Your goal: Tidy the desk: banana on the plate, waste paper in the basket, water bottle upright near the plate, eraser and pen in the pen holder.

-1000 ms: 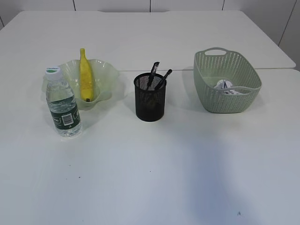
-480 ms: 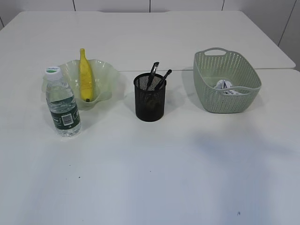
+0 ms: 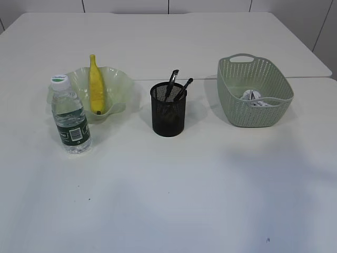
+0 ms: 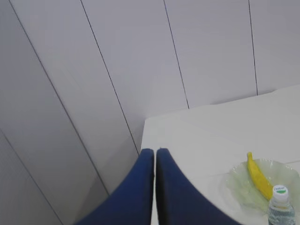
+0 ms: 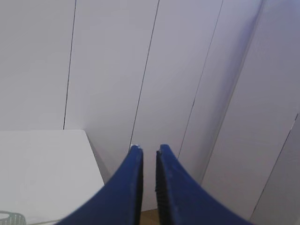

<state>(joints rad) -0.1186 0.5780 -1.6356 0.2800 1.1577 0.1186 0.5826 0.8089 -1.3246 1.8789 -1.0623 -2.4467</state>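
Note:
In the exterior view a yellow banana (image 3: 96, 84) lies on the pale green wavy plate (image 3: 121, 84). A clear water bottle (image 3: 70, 116) with a white cap stands upright just in front of the plate. The black mesh pen holder (image 3: 168, 109) holds dark pens (image 3: 178, 87); the eraser is hidden. Crumpled white waste paper (image 3: 255, 98) lies in the green basket (image 3: 255, 90). No gripper shows in that view. In the left wrist view my left gripper (image 4: 155, 151) is shut and empty, raised off the table's left end, with banana (image 4: 257, 174), plate (image 4: 239, 185) and bottle (image 4: 281, 208) at lower right. My right gripper (image 5: 147, 149) stands slightly apart, empty, facing the wall.
The white table (image 3: 174, 179) stretches bare in front of the objects. A second table joins behind. Wall panels fill both wrist views. A sliver of the basket rim (image 5: 8, 216) shows at the lower left of the right wrist view.
The objects have not moved. The soft shadows on the front of the table have shifted outward and faded.

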